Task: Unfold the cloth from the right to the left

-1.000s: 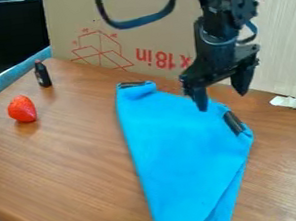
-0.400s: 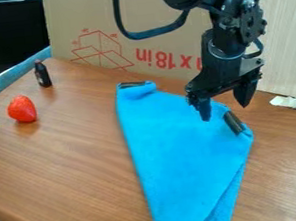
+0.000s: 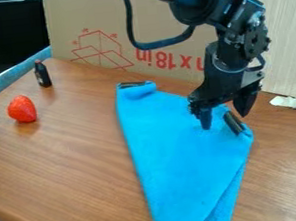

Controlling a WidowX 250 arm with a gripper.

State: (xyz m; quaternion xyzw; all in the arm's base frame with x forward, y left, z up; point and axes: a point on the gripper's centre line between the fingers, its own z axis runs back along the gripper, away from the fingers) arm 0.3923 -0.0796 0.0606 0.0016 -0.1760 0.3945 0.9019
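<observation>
My gripper (image 3: 225,119) hangs over the upper right part of the blue cloth, open, its two fingers on either side of the black clip (image 3: 234,123) at the cloth's right corner. Whether the fingertips touch the cloth I cannot tell. The blue cloth (image 3: 176,154) lies folded on the wooden table, narrowing toward the bottom edge of the view, with a fold line along its lower right side. A second black clip (image 3: 132,84) sits at its top left corner.
On the wooden table (image 3: 62,162), a red strawberry (image 3: 22,109) and a small dark bottle (image 3: 42,73) stand at the left. A cardboard box (image 3: 122,40) rises along the back, and a torn white strip (image 3: 295,102) lies at the right.
The gripper has come down and slightly to the right, closer to the right-hand clip. The cloth has stayed as it was.
</observation>
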